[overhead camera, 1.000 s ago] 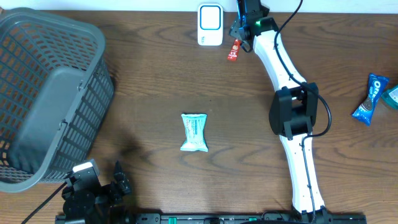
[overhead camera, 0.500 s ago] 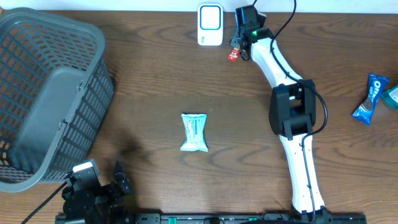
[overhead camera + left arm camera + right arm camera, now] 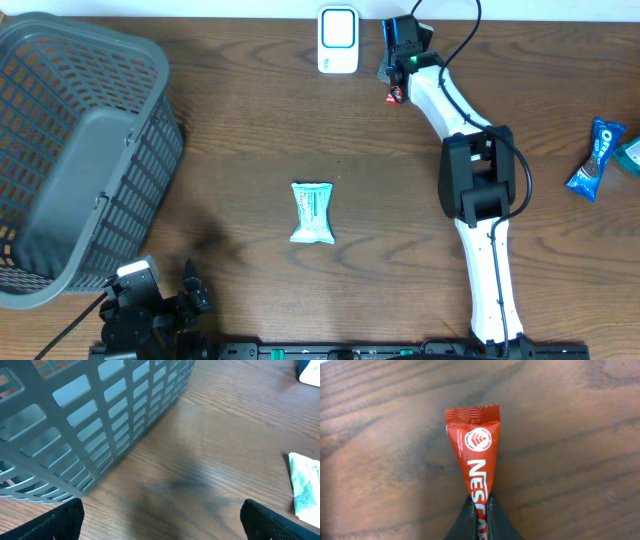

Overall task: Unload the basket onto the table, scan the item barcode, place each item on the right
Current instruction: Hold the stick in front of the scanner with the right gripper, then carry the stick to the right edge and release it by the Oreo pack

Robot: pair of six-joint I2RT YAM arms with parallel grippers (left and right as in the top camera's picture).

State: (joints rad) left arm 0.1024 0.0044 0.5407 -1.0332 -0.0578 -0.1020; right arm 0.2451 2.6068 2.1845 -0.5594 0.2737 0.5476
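Two arms, one busy. Big grey basket [image 3: 80, 150] at upper left, not involved. Left gripper [image 3: 162, 527] at bottom left, jaws spread wide, holding nothing. Right gripper [image 3: 397, 82] at top, right of centre, just right of white scanner [image 3: 338, 40], pinched shut on red Nescafe sachet [image 3: 477, 460]. Grips it around the middle, but it could still twist and hide the barcode from the scanner. Could also slip out of so thin a pinch. Barcode face not visible, so may need turning.
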